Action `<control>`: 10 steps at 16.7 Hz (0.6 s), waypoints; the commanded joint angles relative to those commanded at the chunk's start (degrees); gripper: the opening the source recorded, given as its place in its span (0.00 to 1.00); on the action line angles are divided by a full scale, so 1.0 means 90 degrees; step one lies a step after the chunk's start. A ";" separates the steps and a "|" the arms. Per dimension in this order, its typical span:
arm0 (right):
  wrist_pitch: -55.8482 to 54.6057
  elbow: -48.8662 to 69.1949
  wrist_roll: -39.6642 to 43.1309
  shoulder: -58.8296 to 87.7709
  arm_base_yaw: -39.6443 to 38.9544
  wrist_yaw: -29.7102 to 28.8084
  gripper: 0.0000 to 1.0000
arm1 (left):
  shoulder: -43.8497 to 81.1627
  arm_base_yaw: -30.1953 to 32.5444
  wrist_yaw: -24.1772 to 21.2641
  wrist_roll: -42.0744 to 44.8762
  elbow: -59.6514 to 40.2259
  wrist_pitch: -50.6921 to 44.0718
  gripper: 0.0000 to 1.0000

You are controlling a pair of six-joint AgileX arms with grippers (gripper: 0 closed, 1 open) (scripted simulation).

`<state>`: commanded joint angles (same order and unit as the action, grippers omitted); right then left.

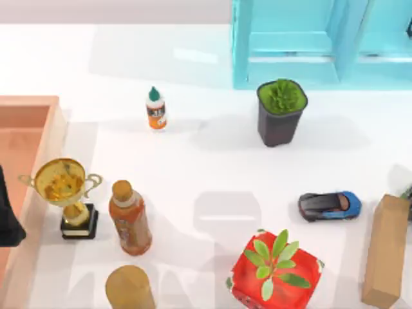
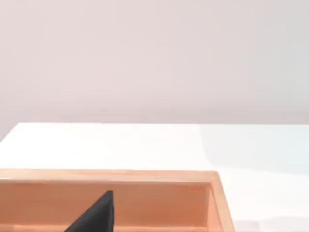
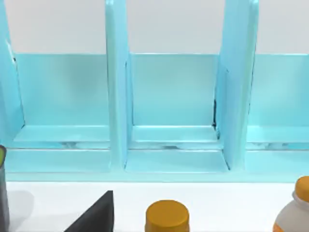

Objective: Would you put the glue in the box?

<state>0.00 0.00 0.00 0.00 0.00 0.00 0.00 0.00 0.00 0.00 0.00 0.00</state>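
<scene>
While the glue (image 1: 156,109) stands upright on the tabletop (image 1: 206,174), well apart from the box (image 1: 53,129) at the left edge, the left tool (image 1: 8,215) hangs over the box, its state unclear. A reach could topple the nearby trophy (image 1: 65,193) or drink bottle (image 1: 129,219).
</scene>
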 joint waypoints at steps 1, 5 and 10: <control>0.0000 0.0000 0.0000 0.0000 0.0000 0.0000 1.00 | 0.0000 0.0000 0.0000 0.0000 0.0000 0.0000 1.00; 0.0000 0.0000 0.0000 0.0000 0.0000 0.0000 1.00 | 0.0404 0.0163 0.0112 -0.0107 -0.0270 0.0032 1.00; 0.0000 0.0000 0.0000 0.0000 0.0000 0.0000 1.00 | 0.2392 0.0844 0.0579 -0.0553 -0.1403 0.0168 1.00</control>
<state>0.00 0.00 0.00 0.00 0.00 0.00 21.53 7.60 5.22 -4.98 -12.62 1.51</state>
